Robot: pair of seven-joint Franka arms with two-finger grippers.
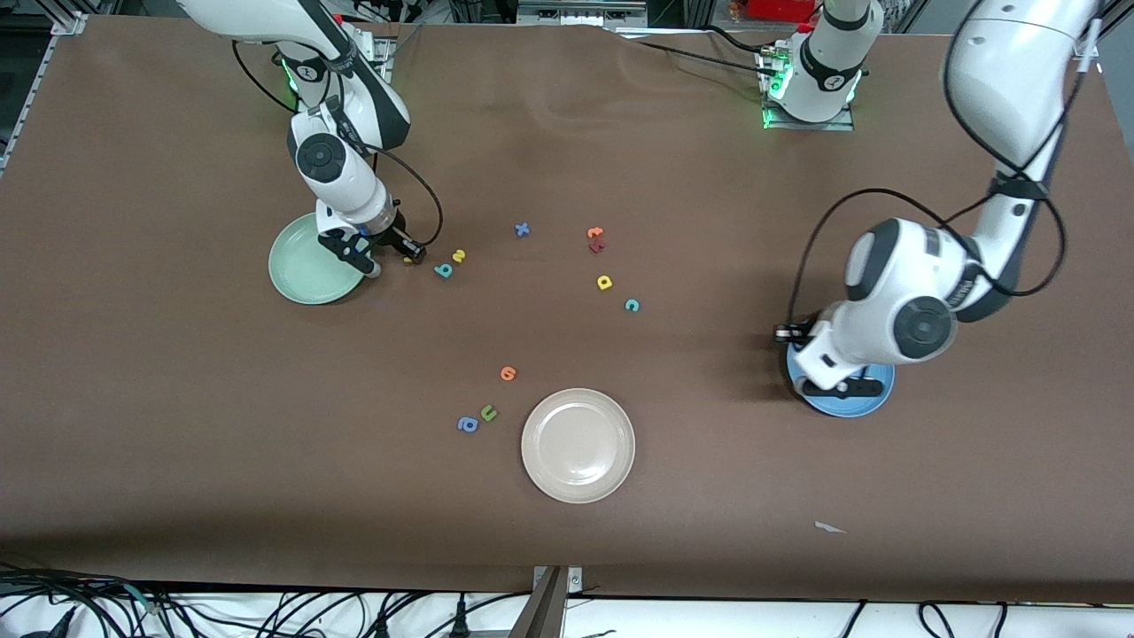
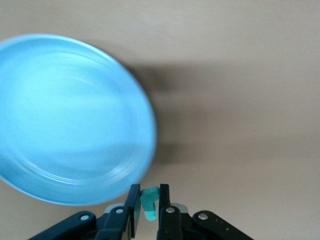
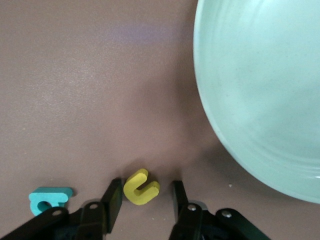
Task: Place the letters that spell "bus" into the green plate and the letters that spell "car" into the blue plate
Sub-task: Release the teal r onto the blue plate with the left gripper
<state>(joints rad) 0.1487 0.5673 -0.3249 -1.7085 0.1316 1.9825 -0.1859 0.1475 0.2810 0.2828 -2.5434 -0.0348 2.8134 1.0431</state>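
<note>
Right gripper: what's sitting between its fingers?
The yellow "u" lies on the table between the right gripper's open fingers, beside the green plate, per the right wrist view.

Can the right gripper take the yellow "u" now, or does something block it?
Probably yes. The right gripper has its open fingers on either side of the yellow "u", which lies on the table beside the green plate. The teal "b" lies apart, outside the fingers, so nothing seems to block it.

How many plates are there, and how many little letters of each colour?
Plates: 3, green, beige, blue
Yellow letters: 3
Teal letters: 3, one in the left hand
Blue letters: 2
Orange letters: 2
Red letters: 1
Green letters: 1
Total: 15
</note>
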